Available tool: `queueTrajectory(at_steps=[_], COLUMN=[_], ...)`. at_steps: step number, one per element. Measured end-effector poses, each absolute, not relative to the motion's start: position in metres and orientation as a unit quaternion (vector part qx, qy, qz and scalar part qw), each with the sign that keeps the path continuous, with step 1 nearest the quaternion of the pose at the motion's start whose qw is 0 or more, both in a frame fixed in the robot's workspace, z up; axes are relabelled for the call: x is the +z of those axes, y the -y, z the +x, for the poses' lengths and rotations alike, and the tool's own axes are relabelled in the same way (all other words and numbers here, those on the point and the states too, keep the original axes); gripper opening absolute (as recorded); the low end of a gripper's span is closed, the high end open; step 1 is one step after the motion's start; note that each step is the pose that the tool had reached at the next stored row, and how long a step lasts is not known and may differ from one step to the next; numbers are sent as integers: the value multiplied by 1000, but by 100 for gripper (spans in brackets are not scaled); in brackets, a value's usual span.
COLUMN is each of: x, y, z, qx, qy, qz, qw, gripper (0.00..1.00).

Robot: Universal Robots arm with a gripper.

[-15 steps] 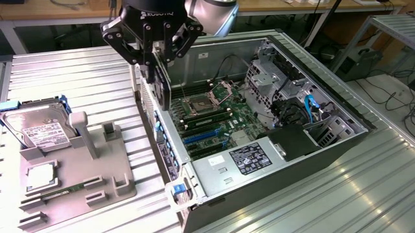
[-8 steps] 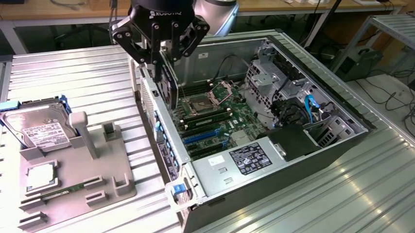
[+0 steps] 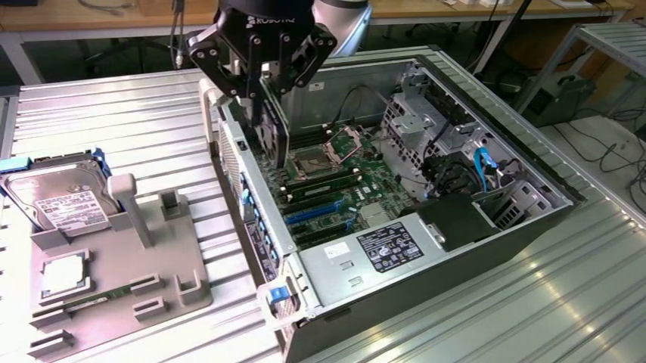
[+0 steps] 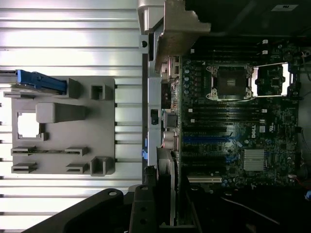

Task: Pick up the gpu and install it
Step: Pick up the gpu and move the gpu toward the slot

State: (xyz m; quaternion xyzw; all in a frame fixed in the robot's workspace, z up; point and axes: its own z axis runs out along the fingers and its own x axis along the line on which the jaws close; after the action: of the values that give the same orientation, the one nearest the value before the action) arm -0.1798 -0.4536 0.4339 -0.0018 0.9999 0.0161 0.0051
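One open computer case [image 3: 525,181] is laid on its side, with its motherboard [image 3: 343,181] exposed. The gpu [image 3: 271,140] is held upright in the narrowed gripper [image 3: 265,102], at about the level of the case's open top and just beside the perforated wall [image 3: 234,155]. Room there is judged tight. The bracket could be caught on that wall's edge, or a tilted card could be set down off the blue slots [image 3: 315,213].

The gpu [image 4: 166,189] stands edge-on just beside the case wall [image 4: 148,97], by the motherboard [image 4: 233,131].
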Motion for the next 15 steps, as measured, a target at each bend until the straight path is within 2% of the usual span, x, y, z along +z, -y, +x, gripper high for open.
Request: queueTrajectory(at_steps=[15], x=[433], y=[454], z=[-153], qx=[16], qy=[-1000], qz=[-2], qw=[5], gripper=[27])
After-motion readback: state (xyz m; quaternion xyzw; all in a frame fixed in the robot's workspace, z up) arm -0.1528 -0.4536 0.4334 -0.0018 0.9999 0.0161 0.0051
